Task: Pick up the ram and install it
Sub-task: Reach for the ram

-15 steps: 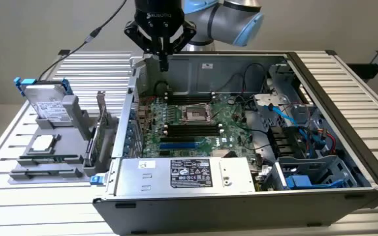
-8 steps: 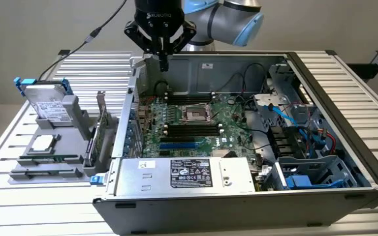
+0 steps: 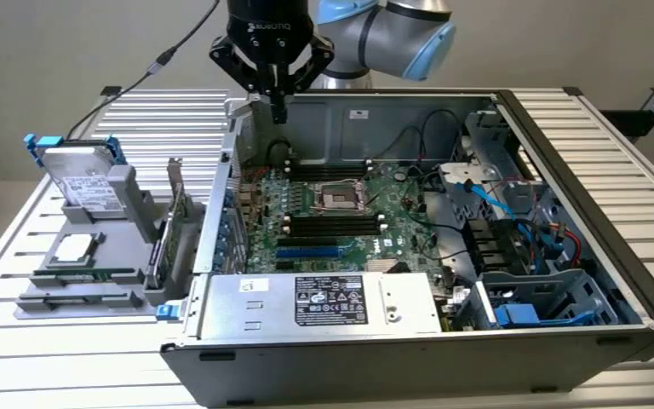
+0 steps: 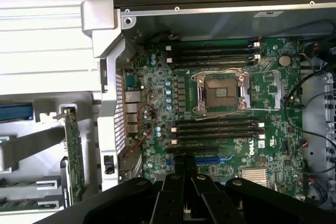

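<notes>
My gripper (image 3: 278,109) hangs shut and empty above the back left corner of the open computer case (image 3: 599,256), high over the motherboard (image 3: 401,213). In the wrist view its closed fingers (image 4: 185,167) point down at the board's black memory slots (image 4: 218,128). The ram (image 4: 23,184), a thin green stick, lies in the grey holder (image 3: 88,256) outside the case on the exterior view's left, where it appears as a narrow green strip (image 3: 83,274). A second green stick (image 4: 23,204) lies beside it. The gripper is well away from both.
A taller green card with a metal bracket (image 3: 174,217) stands upright in the holder next to the case wall. A hard drive (image 3: 83,175) sits at the holder's back. Inside the case are the CPU socket (image 3: 339,198), a power supply (image 3: 327,302) and loose cables (image 3: 509,213).
</notes>
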You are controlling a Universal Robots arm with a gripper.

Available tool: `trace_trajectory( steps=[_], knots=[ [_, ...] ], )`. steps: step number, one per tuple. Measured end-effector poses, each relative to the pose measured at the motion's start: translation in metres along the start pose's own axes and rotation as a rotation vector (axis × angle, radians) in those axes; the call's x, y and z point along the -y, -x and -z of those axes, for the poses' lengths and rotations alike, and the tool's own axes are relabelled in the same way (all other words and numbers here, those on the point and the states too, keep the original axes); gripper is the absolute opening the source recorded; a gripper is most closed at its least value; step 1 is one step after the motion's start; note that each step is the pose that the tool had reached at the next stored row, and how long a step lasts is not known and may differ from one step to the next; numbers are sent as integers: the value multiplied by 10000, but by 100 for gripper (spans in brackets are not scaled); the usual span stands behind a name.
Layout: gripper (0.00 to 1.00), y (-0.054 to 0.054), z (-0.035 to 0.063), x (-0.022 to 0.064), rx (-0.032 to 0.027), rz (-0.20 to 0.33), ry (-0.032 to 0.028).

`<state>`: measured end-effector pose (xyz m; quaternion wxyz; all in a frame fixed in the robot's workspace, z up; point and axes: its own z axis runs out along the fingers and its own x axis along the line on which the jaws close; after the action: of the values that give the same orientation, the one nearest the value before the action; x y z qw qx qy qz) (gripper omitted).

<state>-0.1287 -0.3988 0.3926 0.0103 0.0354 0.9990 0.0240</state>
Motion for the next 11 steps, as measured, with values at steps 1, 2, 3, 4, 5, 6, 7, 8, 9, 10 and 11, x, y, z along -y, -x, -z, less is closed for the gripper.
trace_trajectory(
  steps=[1,2,3,4,5,6,7,8,9,10,11],
  knots=[
    [10,-34,0,2,1,0,1],
    [10,-70,2,5,0,-1,0],
    [10,-113,2,8,1,-1,1],
    [10,-157,3,11,0,0,0],
    [10,-199,4,14,1,-1,1],
    [10,-245,5,17,0,-1,0],
    [10,-291,6,20,0,0,0],
    [10,-336,7,24,1,1,0],
    [10,-381,9,27,0,1,0],
    [10,-429,9,30,1,0,1],
    [10,-472,10,33,1,3,1]
  ],
)
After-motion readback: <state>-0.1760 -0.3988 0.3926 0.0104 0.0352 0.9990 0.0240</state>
